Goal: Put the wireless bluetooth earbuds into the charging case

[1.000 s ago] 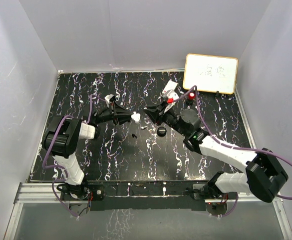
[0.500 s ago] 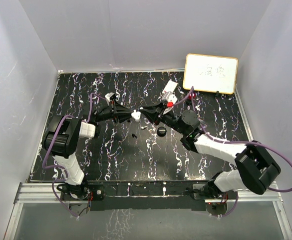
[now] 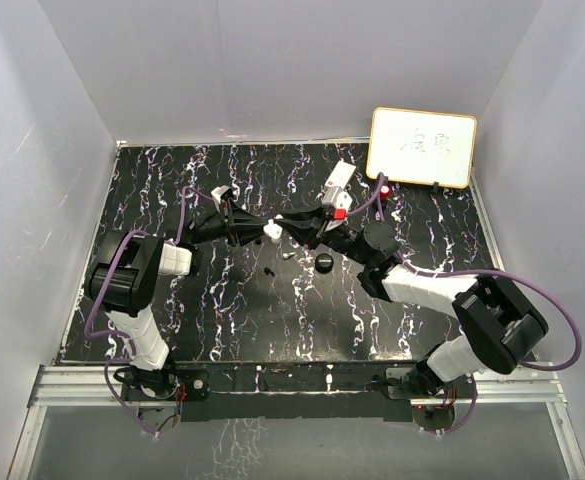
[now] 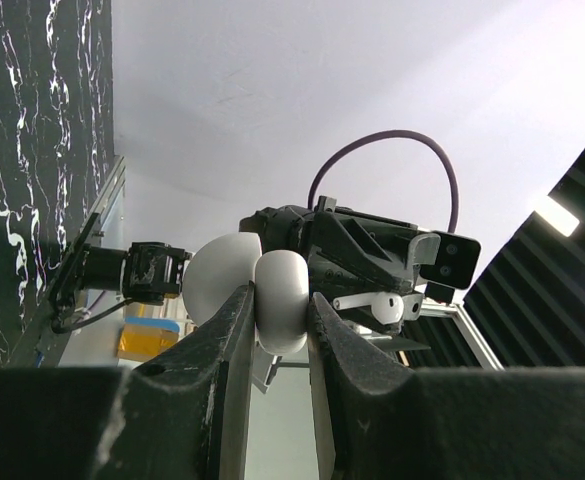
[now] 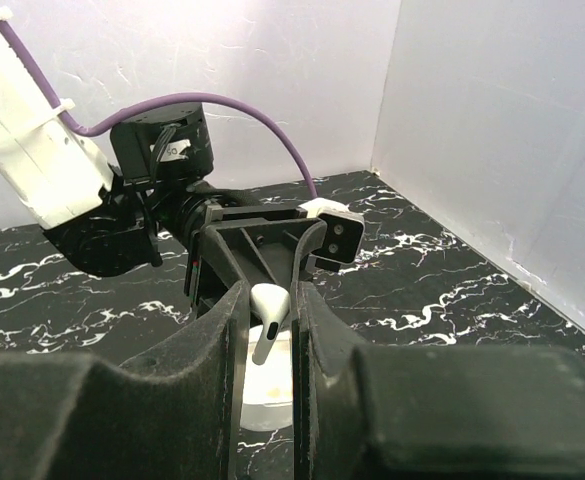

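As the right gripper [image 3: 286, 222] closes the earlier gap, clamped on a white earbud [image 5: 268, 312], the earbud now sits just beside the open charging case [image 4: 280, 300], which the left gripper [image 3: 258, 232] grasps firmly.

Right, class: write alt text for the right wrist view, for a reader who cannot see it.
The right gripper pinches a small white stemmed plastic earbud, its stem pointing at a white plastic charging case. Behind are the left arm and a black white-veined table.
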Tool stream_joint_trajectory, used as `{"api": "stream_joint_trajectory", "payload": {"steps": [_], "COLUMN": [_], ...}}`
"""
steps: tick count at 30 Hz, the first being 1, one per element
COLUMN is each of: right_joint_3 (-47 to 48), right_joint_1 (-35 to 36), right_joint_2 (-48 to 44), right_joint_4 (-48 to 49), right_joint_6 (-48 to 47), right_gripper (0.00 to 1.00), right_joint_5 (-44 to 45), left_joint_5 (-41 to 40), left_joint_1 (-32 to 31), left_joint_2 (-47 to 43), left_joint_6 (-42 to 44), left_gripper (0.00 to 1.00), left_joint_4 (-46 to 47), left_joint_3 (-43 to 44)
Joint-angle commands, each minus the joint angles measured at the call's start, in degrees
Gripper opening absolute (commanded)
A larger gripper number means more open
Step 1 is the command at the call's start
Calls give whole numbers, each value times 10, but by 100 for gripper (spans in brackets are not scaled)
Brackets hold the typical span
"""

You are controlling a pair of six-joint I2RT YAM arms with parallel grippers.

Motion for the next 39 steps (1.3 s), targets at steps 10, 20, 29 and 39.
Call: {"api": "stream_joint_trajectory", "payload": {"steps": [10,20,29,39], "right_joint_3": [16,26,31,32], "right_joint_1": [-25,-33,-36,-40], "right_joint_2": [46,65,75,84], "right_joint_4": [106,126,130,140], "right_joint_6": [33,49,55,61], "right_gripper": [0,0,0,0], "right_joint_5": [-97,-124,-131,-136], "left_joint_5": [9,9,8,10], "left_joint_1": [-6,-12,-14,-17], "left_joint_2": [-44,-46,-47,-58], "left_joint_6": [-14,-10,-8,-8], "left_gripper": [0,0,0,0], "left_joint_4": [153,166,166,166], "left_joint_3": [21,13,11,9]}}
